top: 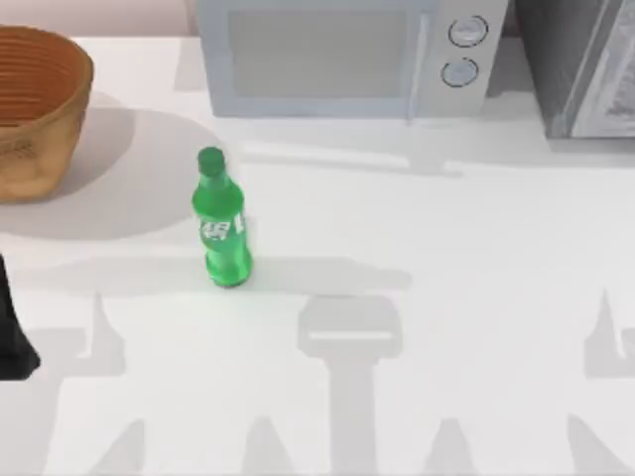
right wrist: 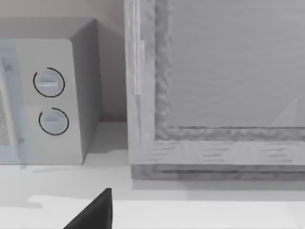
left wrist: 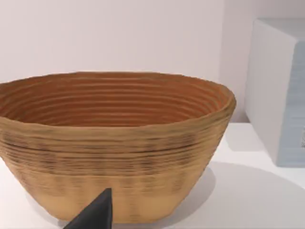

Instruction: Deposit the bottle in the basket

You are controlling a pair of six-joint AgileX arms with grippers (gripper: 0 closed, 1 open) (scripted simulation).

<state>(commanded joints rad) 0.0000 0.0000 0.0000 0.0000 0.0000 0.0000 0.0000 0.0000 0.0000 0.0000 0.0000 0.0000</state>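
Ahead of left gripper (left wrist: 95, 217): basket (left wrist: 114, 143); bottle (top: 220, 223) upright on table (top: 446, 297), apart. Gripper gap prob. unreadable; can't tell.

You have a white table (top: 446, 297) carrying everything. The bottle (top: 220, 220) stands upright left of centre, apart from the basket (top: 35, 109) at the far left corner. A microwave (top: 347, 55) and a grey cabinet (top: 580, 64) line the back edge.

Overhead camera looks down; wrist cameras face basket (left wrist: 114, 143) and microwave (right wrist: 47, 95) closely.
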